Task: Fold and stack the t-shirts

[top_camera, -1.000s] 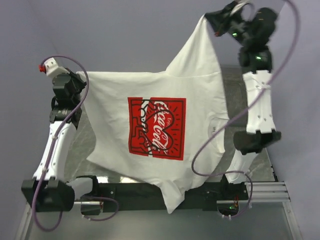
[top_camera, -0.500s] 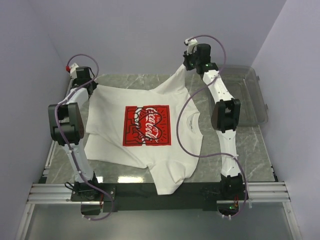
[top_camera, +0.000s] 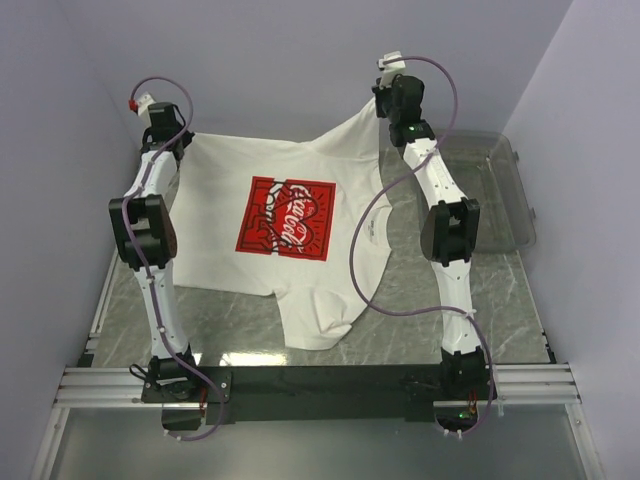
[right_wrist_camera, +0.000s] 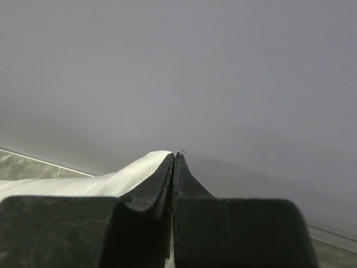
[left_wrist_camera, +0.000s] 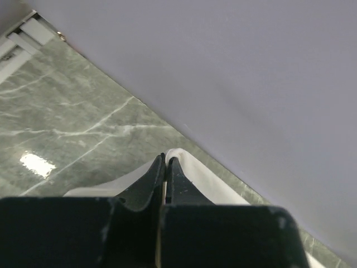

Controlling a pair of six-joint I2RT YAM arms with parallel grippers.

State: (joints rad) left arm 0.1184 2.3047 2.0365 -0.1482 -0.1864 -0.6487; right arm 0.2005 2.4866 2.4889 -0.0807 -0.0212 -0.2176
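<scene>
A white short-sleeved cotton t-shirt (top_camera: 300,285) with a red square chest print (top_camera: 285,218) bearing white script lettering is spread print-side up over the left and middle of the grey marbled table (top_camera: 420,300), turned sideways. Its collar points toward the right arm and its hem runs along the left side. The left gripper (top_camera: 176,141), a black two-finger gripper at the far left of the table, has the far corner of the hem. In the left wrist view its fingers (left_wrist_camera: 150,178) are pressed together with only a thin fold of white cloth between them, and that fold curls over the fingertips. The right gripper (top_camera: 382,101), also black and two-fingered, sits at the far side near the back wall, higher than the left one. The far sleeve rises to it in a peak. In the right wrist view its jaws are likewise squeezed closed on a rolled edge of white fabric, which emerges on the left side of the fingers (right_wrist_camera: 148,187). Between the two grippers the far edge of the shirt hangs in a shallow line. The near sleeve lies toward the front edge of the table, between the two arm bases. A clear grey plastic bin (top_camera: 510,200) stands at the right side of the table, apart from the shirt. Purple cables (top_camera: 365,270) loop along both arms, and the right arm's cable crosses over the collar area.
</scene>
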